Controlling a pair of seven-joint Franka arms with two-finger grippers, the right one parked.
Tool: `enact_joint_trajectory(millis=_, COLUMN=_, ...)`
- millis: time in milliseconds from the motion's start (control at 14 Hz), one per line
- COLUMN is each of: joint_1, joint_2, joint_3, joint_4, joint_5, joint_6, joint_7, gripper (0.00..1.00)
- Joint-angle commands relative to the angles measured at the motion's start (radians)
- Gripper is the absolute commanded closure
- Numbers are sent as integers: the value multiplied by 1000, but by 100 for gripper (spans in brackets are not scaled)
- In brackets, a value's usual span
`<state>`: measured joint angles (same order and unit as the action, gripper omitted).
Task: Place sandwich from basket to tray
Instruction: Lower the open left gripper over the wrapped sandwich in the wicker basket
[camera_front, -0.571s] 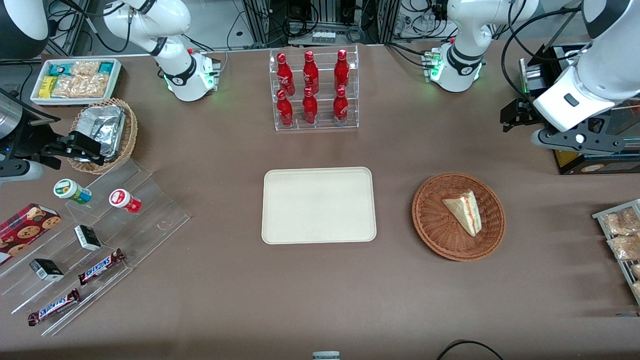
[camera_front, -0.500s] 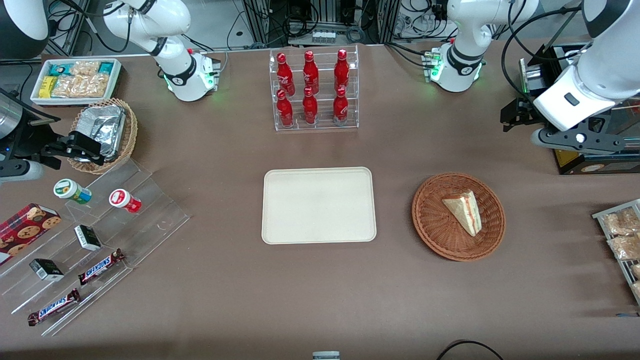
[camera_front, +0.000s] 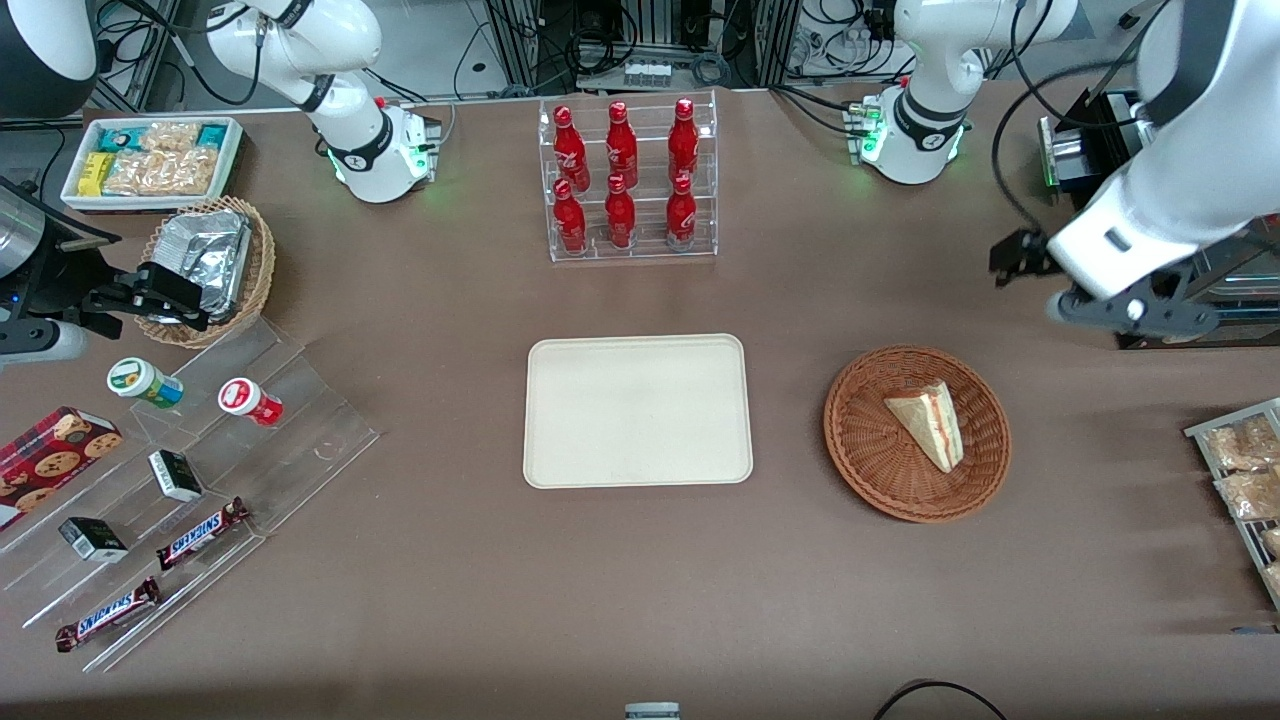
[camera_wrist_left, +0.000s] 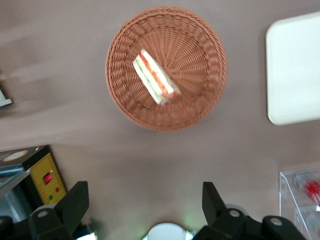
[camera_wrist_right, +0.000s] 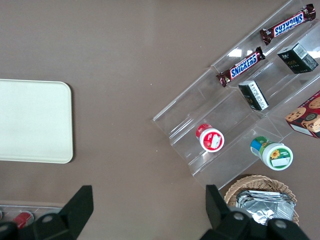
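Brown table (camera_front: 420, 620) fills the scene, with cables and equipment racks past its edge farthest from the front camera. The cream tray (camera_front: 638, 410) sits mid-table, bare. Toward the working arm's end sits the reddish wicker basket (camera_front: 917, 432), the sandwich (camera_front: 927, 422) lying inside it. The gripper (camera_wrist_left: 145, 207) hangs high above the table, farther from the front camera than the basket, fingers (camera_wrist_left: 76, 202) spread wide, holding nothing.

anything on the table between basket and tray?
Nothing: only bare brown tablecloth between the basket and the tray, clear in the front view. The open gripper hovers near the basket.
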<state>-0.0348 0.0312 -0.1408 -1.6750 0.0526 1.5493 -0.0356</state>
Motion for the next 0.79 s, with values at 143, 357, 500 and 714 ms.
enact_joint_trajectory(millis=143, joint_1=-11, joint_2=-37, joint_3=-10, joint_4=-297, joint_5=67, joint_6=311, joint_7=-260, gripper=0)
enact_joint_trajectory(millis=357, joint_1=-10, joint_2=-10, joint_3=-8, joint_4=-406, joint_5=67, joint_6=486, joint_7=-429, gripper=0)
enact_joint_trajectory(millis=500, joint_1=-2, joint_2=16, joint_3=-8, joint_4=-452, joint_5=67, joint_6=560, joint_7=-458, gripper=0)
enact_joint_trajectory(millis=714, joint_1=3, joint_2=71, joint_3=-3, joint_4=-483, joint_5=66, joint_6=658, joint_7=-536, gripper=0)
